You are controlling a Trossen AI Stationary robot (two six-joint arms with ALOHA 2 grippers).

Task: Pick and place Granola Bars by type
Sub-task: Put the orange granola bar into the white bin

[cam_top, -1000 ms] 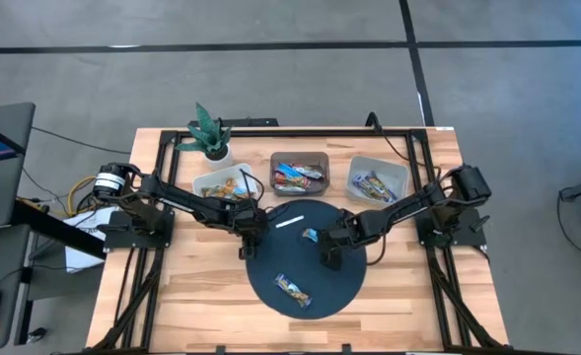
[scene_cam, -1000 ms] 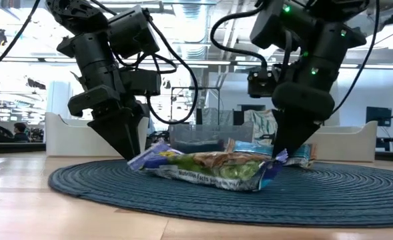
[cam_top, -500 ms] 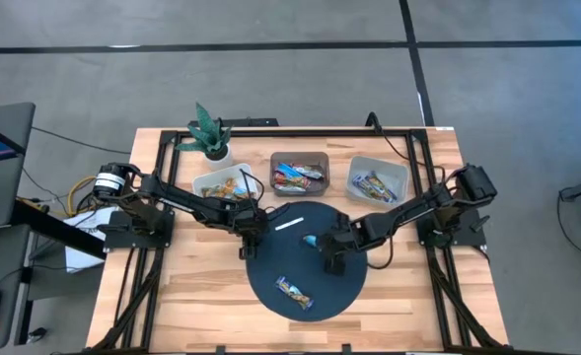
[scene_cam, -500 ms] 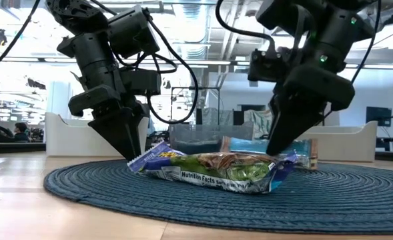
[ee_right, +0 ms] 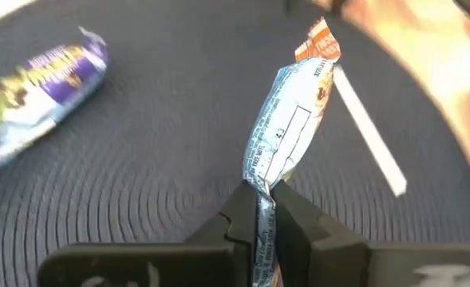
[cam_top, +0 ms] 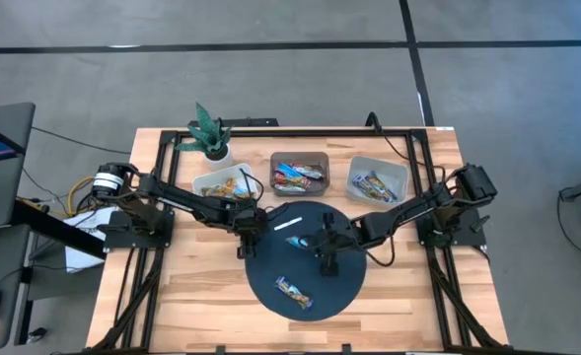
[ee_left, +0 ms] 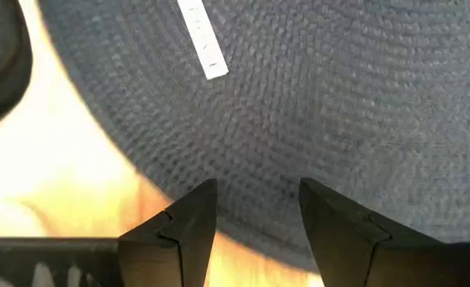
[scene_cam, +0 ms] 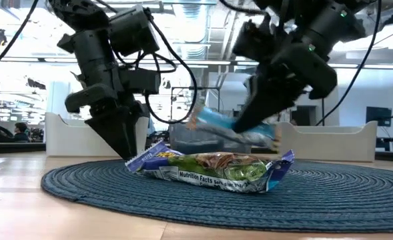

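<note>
A blue-wrapped granola bar (ee_right: 286, 127) hangs above the round dark blue mat (cam_top: 344, 281), with my right gripper (cam_top: 320, 247) shut on it. A multicoloured bar (cam_top: 293, 291) lies flat on the mat's near part and also shows in the low view (scene_cam: 209, 170). My left gripper (cam_top: 246, 237) stands open at the mat's left edge, its fingers (ee_left: 188, 227) pointing down with nothing between them. A thin white strip (cam_top: 288, 222) lies on the mat's far part. My right gripper pinches the blue bar near its middle between its two fingers. The fingers slant down from the table's right side. The bar (scene_cam: 233, 127) sticks out on both sides of them, tilted, one end toward the left, lifted clear of the mat.
Three bins stand along the far side: a white one (cam_top: 221, 183) with brownish bars, a dark one (cam_top: 300, 173) with mixed bars, and a grey one (cam_top: 377, 179) with several bars. A potted plant (cam_top: 209, 133) stands at the far left. Bare wood lies near the front edge.
My right gripper has shut on the blue bar, which lay on the mat, and has lifted it clear while moving a little toward the table's left. The bar now hangs tilted above the mat.
</note>
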